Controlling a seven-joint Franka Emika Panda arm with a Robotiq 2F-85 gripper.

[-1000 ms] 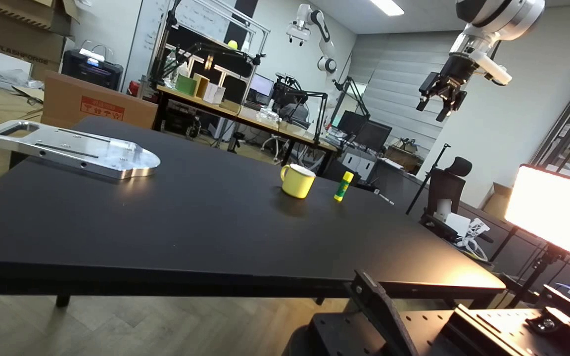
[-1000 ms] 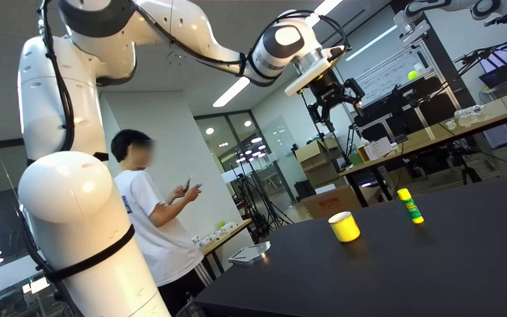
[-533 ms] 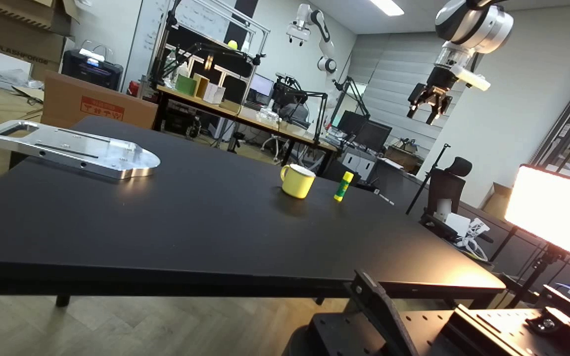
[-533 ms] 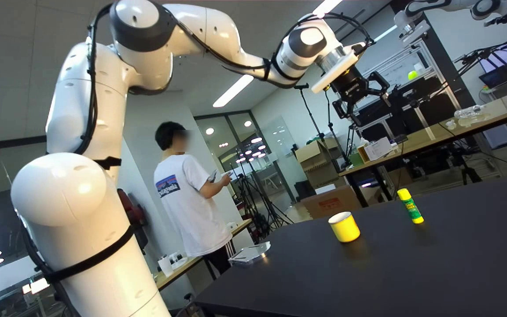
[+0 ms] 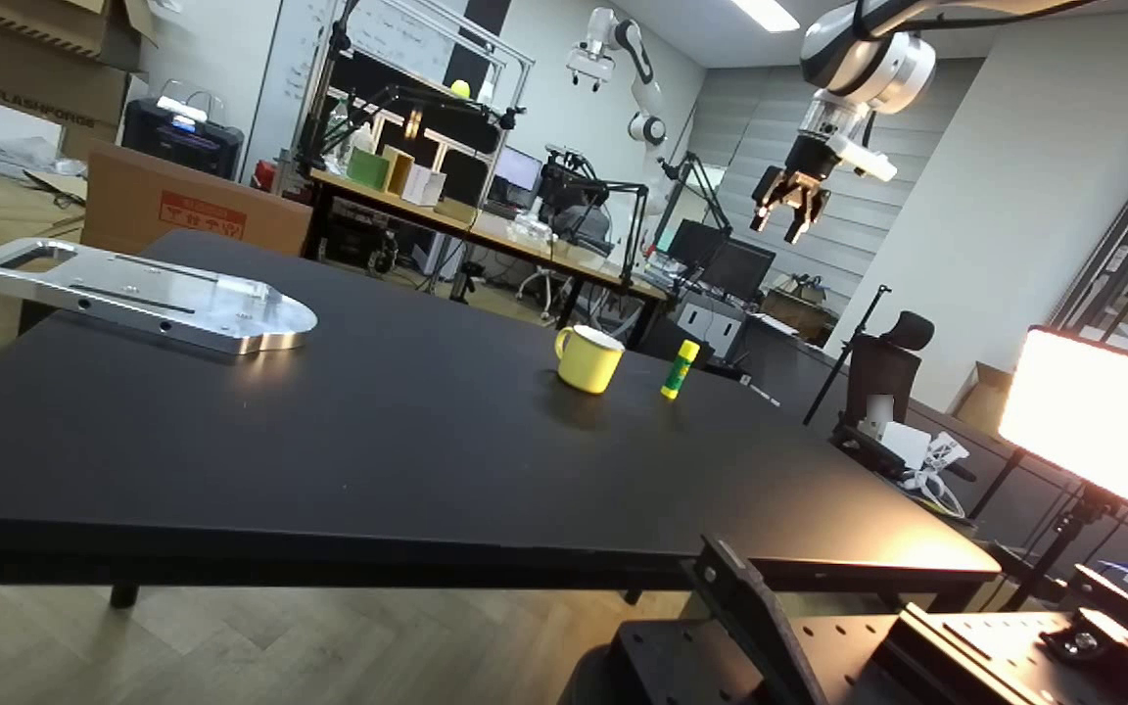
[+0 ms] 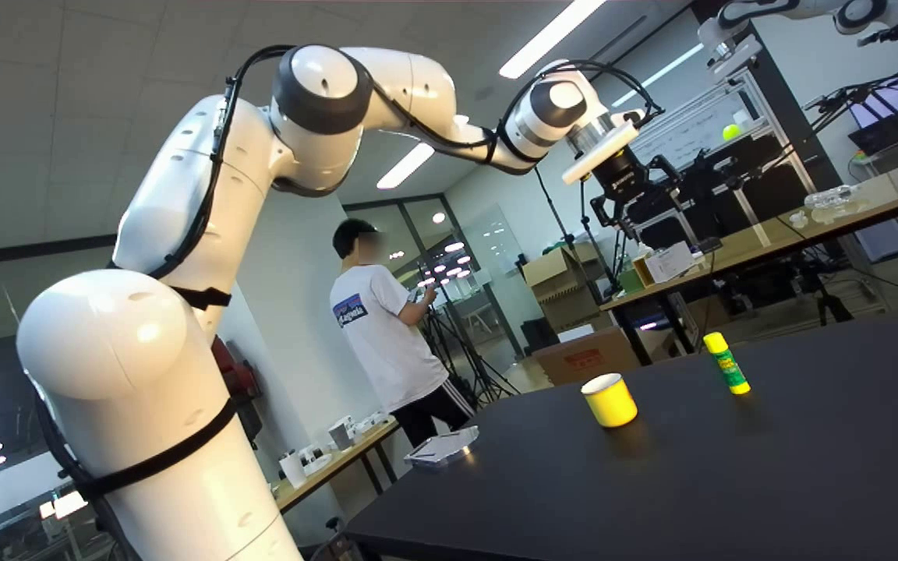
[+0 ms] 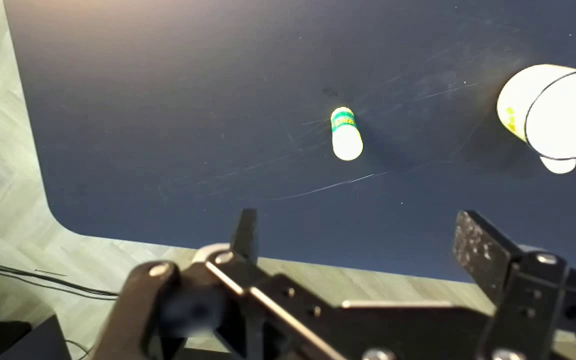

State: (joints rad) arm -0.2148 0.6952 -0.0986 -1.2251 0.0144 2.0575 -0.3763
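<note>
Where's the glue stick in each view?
In an exterior view: glue stick right of centre, about mid-height.
In an exterior view: glue stick well right, below mid-height.
Wrist view: glue stick slightly right of centre, above mid-height.
Shared landmark: yellow mug, left of it in both exterior views, right in the wrist view.

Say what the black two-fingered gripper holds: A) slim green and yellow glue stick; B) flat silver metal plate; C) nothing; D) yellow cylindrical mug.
C: the gripper hangs open and empty, with the mug, glue stick and plate all apart from it.
</note>
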